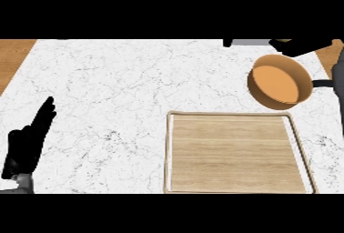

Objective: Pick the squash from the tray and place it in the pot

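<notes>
Beyond the pot (pixel 280 82) at the counter's far right, the right hand (pixel 306 46) showed too little to tell its hold, the left hand (pixel 28 139) rested flat-fingered, and no squash showed on the tray (pixel 235 114), leaving its long axis unknowable, so I judged the placing step in hand, next needing release over the pot.

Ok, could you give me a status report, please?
Left hand open, resting lower left. Right hand at top edge, past pot. No squash visible on tray or in pot.

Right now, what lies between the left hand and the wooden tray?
Head view: only bare marble counter lies between the left hand and the tray.
</notes>
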Tool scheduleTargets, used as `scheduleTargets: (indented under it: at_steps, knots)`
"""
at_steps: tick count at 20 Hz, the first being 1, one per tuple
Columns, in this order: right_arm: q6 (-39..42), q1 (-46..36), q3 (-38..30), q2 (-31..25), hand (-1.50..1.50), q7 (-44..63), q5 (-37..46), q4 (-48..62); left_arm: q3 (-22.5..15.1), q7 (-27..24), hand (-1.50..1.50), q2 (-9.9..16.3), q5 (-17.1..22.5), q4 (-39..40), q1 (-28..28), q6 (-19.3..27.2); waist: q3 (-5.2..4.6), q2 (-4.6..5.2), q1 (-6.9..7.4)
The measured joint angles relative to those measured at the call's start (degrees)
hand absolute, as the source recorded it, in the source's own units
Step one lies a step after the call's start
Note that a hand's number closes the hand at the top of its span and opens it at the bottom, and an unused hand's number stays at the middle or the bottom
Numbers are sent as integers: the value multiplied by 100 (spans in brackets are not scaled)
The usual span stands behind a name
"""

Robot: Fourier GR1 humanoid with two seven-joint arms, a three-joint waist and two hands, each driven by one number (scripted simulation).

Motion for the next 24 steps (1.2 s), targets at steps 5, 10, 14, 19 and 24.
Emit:
scheduleTargets:
  at_steps: [5,10,14,19,24]
  knots:
    - [-577,-542,-44,-102,150,-799,249,1668,-11,-55,0,-83,-68,35,-42,24,1,23,47]
    - [-1216,-1001,26,-163,150,-1360,660,3079,-30,-18,0,-86,-87,20,-104,-39,2,62,140]
    - [-1416,-1309,-227,-124,-150,-1623,552,4027,-25,37,0,-49,-77,4,-226,-113,5,88,195]
    - [-1392,-1577,-569,-117,-150,-1936,296,4854,-70,-30,0,-105,-107,-5,-181,-127,10,123,272]
    - [-1488,-1794,-834,-86,-150,-2300,90,5323,-24,-68,0,-85,-121,77,-255,-150,11,131,271]
